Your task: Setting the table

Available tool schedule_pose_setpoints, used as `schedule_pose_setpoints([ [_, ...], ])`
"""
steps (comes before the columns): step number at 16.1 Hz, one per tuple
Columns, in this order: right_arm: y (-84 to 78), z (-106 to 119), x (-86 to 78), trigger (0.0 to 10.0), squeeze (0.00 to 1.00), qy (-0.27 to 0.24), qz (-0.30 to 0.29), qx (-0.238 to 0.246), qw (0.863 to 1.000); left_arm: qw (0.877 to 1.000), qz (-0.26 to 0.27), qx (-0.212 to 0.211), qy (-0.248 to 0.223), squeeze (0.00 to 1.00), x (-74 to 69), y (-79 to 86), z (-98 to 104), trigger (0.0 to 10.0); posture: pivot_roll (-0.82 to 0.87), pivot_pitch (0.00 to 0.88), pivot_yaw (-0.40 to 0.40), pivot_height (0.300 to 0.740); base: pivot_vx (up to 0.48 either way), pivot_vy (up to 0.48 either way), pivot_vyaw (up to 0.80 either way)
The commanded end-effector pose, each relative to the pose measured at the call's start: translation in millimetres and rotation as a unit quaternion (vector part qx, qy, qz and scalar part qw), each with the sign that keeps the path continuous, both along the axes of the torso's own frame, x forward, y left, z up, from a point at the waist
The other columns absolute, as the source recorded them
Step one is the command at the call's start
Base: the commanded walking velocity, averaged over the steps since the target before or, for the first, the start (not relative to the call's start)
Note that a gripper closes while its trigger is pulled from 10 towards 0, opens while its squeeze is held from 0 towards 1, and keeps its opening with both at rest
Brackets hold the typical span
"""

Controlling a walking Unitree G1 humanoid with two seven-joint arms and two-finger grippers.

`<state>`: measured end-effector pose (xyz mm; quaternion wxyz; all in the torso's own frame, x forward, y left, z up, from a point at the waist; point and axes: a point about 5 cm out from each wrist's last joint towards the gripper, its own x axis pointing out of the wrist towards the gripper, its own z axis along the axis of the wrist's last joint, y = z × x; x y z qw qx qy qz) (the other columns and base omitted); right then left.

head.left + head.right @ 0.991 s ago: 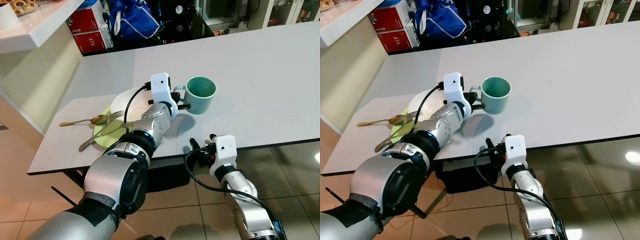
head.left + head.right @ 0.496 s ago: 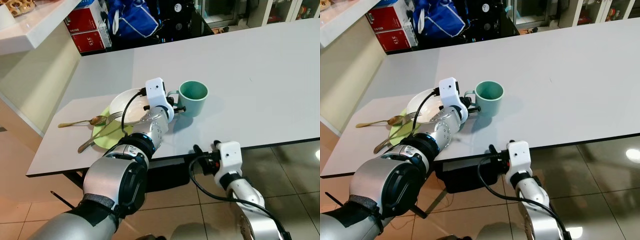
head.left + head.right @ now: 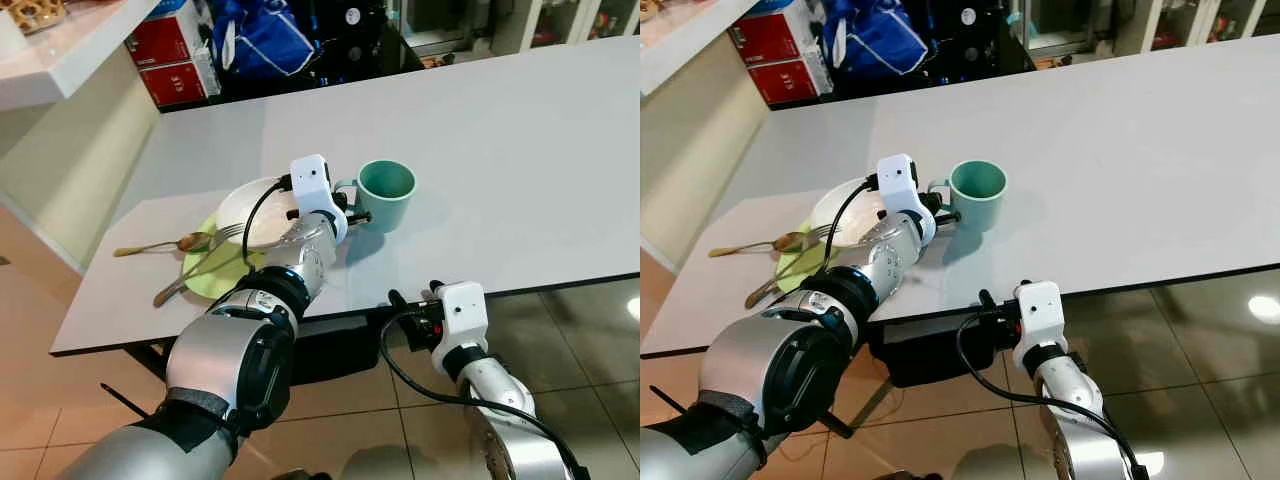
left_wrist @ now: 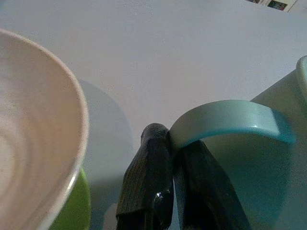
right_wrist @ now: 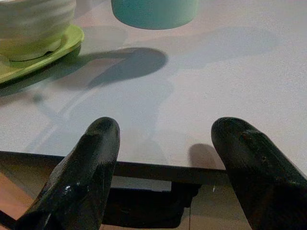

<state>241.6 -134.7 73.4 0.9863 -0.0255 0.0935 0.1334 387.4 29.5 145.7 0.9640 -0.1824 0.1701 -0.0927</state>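
While the mug (image 3: pixel 387 194) is held upright a little above the table (image 3: pixel 520 160), just right of the bowl (image 3: pixel 246 212), we have the left gripper (image 4: pixel 173 158) clenched on its handle (image 4: pixel 230 119). Both fingers pinch the handle's outer curve.

Our read: the step in hand is placing the mug next to the setting. To do it well, we'd confirm the base is flat on the table, spread the fingers only slightly, then back straight out along the handle line so nothing drags or tips the mug. Bowl rim is just beside the wrist, so no sideways swing on exit.

The bowl sits on a green plate (image 3: pixel 215 272); a fork (image 3: pixel 200 262) lies across that plate and a spoon (image 3: pixel 165 244) lies on the table to its left.

The right gripper (image 5: pixel 168 143) hangs off the near table edge, fingers spread, holding nothing.

The head views give layout but hide the grip behind the left wrist housing. The left wrist view shows the pinch itself. The right wrist view shows the arm's shadow on the table in front of the mug base and plate.
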Motion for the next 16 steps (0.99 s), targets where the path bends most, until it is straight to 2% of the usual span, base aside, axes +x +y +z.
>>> schedule_pose_setpoints([
  [1, 3.5, 2, -2.2, 10.0, 0.0, 0.0, 0.007, -0.004, 1.0, 0.999, -0.027, -0.017, 0.022, 1.0, -15.6, -30.0, -13, 0.0, -0.24, 0.0, 0.175, 0.74, 0.0, 0.0, 0.0],
  [6, 3.1, 1, -8.0, 10.0, 0.0, 0.009, 0.01, -0.007, 1.0, 0.999, -0.033, -0.023, 0.031, 1.0, -18.2, -32.6, -16, 0.0, -0.25, 0.002, 0.17, 0.74, 0.0, 0.0, 0.0],
  [7, 2.6, 1, -9.9, 10.0, 0.0, 0.011, 0.01, -0.008, 1.0, 0.998, -0.03, -0.031, 0.039, 1.0, -19.5, -32.2, -19, 10.0, -0.26, 0.01, 0.169, 0.74, 0.0, 0.0, 0.0],
  [16, -1.0, 1, -18.4, 10.0, 0.0, 0.023, 0.008, -0.012, 1.0, 0.998, -0.018, -0.026, 0.053, 1.0, -21.7, -26.3, -29, 10.0, -0.28, 0.026, 0.163, 0.74, 0.0, 0.0, 0.0],
])
